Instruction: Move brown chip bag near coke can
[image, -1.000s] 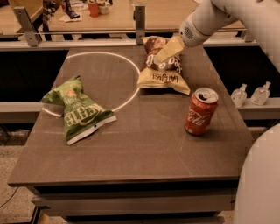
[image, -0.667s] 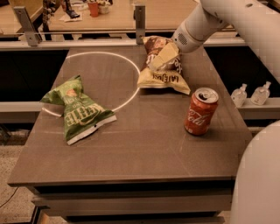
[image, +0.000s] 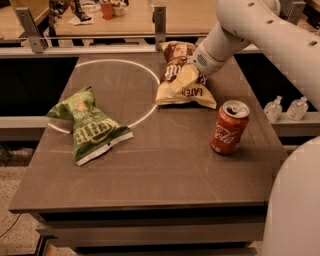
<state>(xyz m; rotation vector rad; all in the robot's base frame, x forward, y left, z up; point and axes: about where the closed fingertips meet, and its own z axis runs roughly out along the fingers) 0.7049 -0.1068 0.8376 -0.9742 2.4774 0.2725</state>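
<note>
The brown chip bag (image: 184, 93) lies flat at the back middle of the table, dark brown at its far end and cream-yellow at its near end. The red coke can (image: 228, 127) stands upright on the right side of the table, in front of and to the right of the bag, with a gap between them. My gripper (image: 183, 79) comes in from the upper right on the white arm and sits over the middle of the brown bag, hiding part of its lettering.
A green chip bag (image: 88, 125) lies on the left side of the table. A white ring (image: 150, 75) is marked on the dark table top (image: 165, 175). Two small clear bottles (image: 286, 108) stand on a ledge to the right. My white body fills the lower right corner.
My gripper has moved down and to the left, from the bag's far end to over its middle. The brown bag has shifted slightly; the green bag and the can have not moved.
</note>
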